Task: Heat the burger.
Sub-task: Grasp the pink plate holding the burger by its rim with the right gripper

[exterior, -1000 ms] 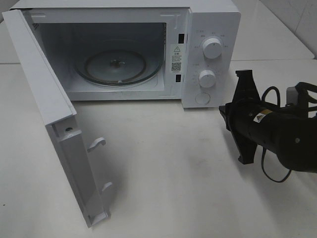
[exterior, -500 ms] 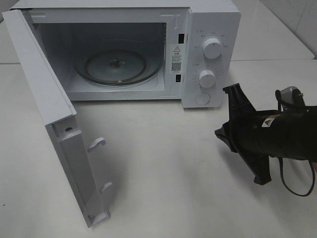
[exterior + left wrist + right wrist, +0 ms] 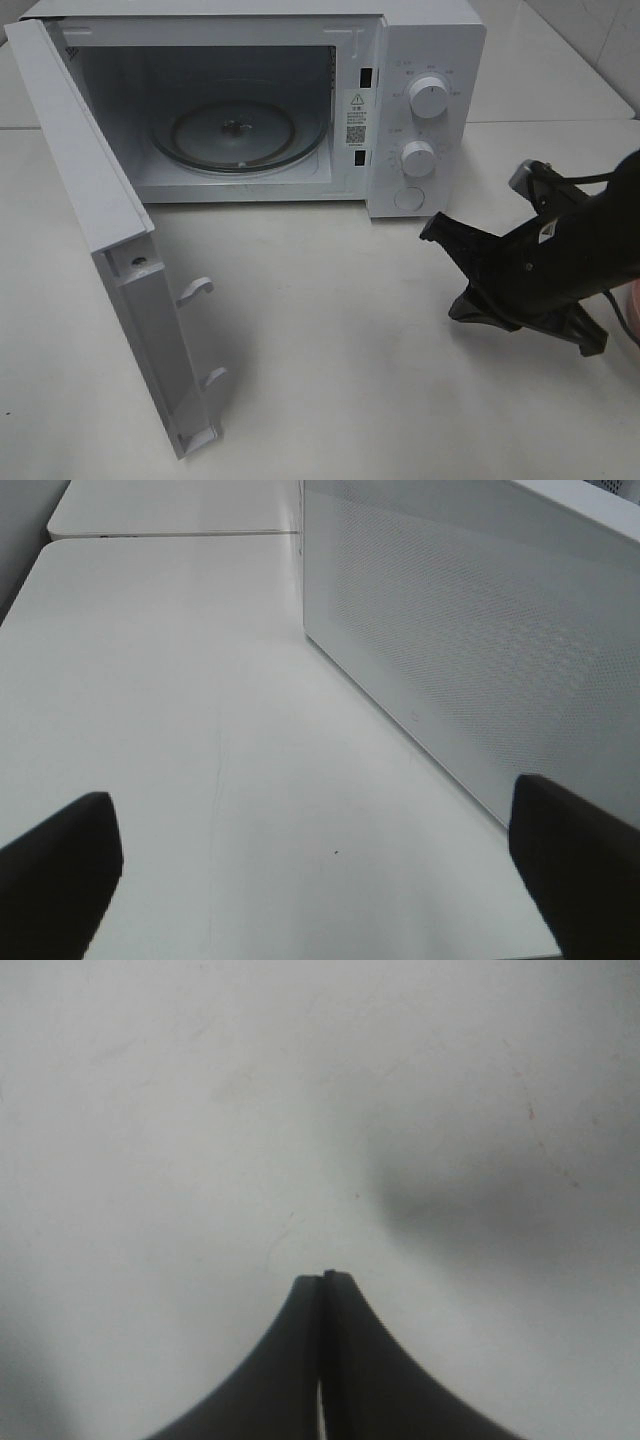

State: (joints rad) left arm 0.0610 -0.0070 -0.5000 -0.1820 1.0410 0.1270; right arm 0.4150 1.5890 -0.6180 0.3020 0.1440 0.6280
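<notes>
Right end effector [image 3: 458, 310] — lower, nose-down

door: swung-out microwave door [image 3: 110, 250] walls off left
cavity [image 3: 200, 75]: we see it open, glass turntable [image 3: 237, 135] inside
front: free tabletop [image 3: 330, 330]

high cam faces microwave [image 3: 425, 60] front; l wrist low beside it; r wrist close over table [image 3: 200, 1110]
</notes>
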